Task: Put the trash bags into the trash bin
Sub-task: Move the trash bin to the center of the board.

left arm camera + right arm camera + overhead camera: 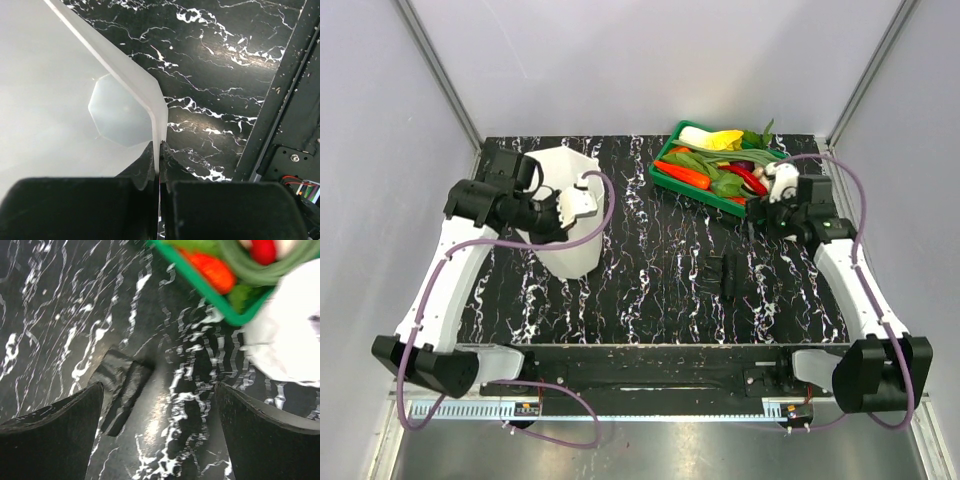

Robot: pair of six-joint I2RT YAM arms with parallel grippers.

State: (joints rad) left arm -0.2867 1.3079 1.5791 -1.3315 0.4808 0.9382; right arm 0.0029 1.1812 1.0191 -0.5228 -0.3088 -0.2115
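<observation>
L gripper [160, 148] pinched shut on trash bin [570, 245] rim, R gripper [159, 395] wide open & empty above folded trash bags [120, 382] lying on table [650, 300] right of bin, so I'd centre over the bundle, drop low, then close.

The trash bin [50, 75] and blurred green tray [200, 286] both run off-frame.
</observation>
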